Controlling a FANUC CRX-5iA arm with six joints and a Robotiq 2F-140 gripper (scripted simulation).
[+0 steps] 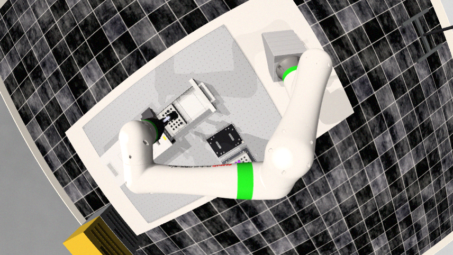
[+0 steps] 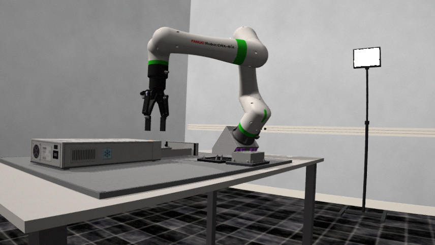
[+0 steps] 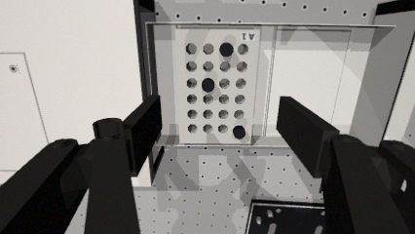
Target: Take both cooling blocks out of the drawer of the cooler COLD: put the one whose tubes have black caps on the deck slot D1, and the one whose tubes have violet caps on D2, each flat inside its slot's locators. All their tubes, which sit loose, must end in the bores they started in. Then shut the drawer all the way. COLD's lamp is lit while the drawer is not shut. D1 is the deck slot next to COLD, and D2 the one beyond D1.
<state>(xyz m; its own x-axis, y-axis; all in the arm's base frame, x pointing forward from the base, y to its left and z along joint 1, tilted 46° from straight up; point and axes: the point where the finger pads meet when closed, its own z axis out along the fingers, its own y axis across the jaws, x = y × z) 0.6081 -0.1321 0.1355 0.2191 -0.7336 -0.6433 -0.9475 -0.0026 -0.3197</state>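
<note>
Pincer is hanging released, its fingers parted, above COLD's open drawer. Black-capped cooling block is lying in the drawer below it, its long axis running square to the line between the 2 fingertips, its A1 corner pointing away from slot D1. Wrist view is showing 3 black caps, which exterior view is hiding; exterior view is revealing the violet-capped block sitting on D2, well apart from the pincer.
</note>
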